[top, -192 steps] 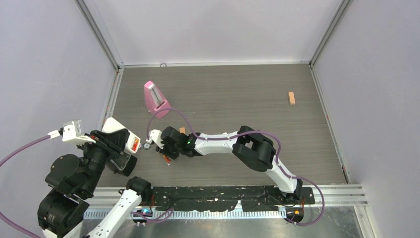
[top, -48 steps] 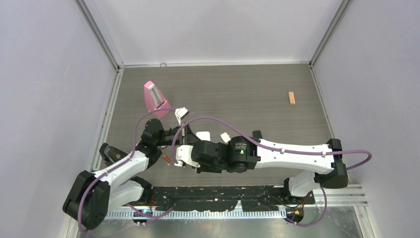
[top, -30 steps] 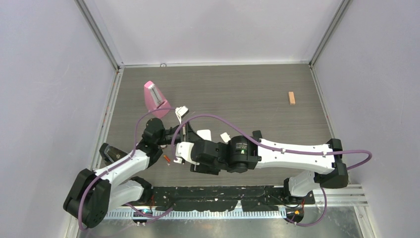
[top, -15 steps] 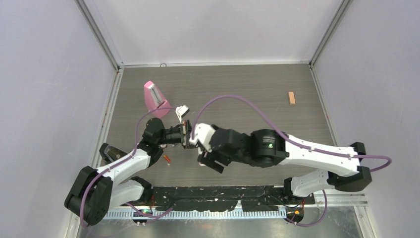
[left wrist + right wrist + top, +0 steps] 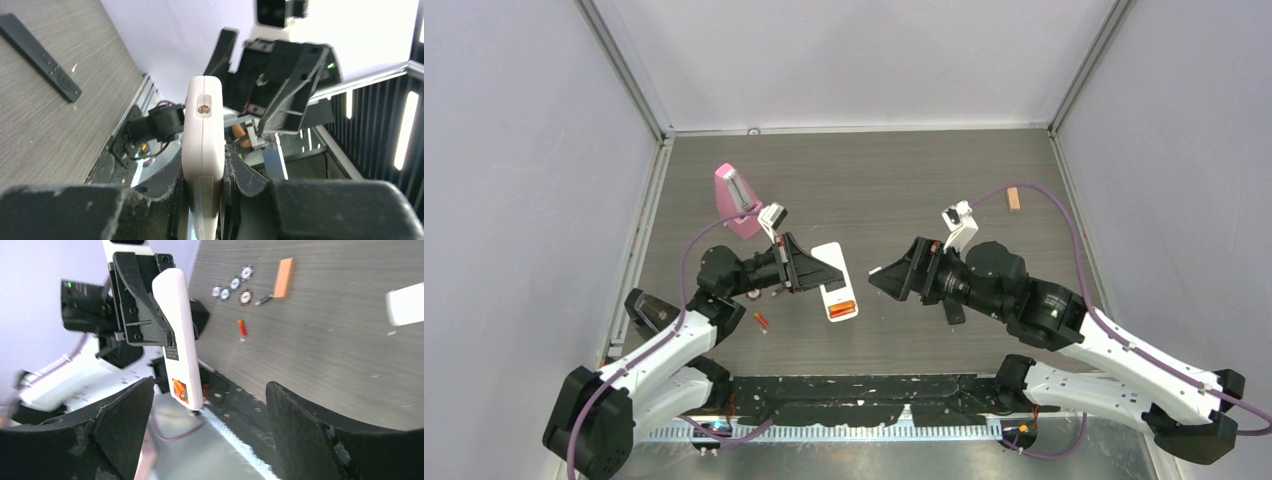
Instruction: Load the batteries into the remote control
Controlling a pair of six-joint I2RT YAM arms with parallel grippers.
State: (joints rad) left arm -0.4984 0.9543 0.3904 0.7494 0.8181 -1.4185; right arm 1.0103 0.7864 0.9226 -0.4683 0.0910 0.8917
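Remote control [image 5: 832, 283], white, is clamped on edge between the fingers of the left gripper [image 5: 808, 270] and held off the surface [image 5: 924, 190]. Two orange batteries sit in its open compartment. A third battery [image 5: 762, 321] lies on the surface beside the left arm. Facing the remote, the right gripper [image 5: 887, 279] has its fingers spread wide.

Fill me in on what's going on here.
The left gripper is holding the white remote off the table, jaws shut on it. Two orange batteries show near the remote's lower end. The right gripper faces it a little apart, jaws open and empty. A third battery lies loose on the table.
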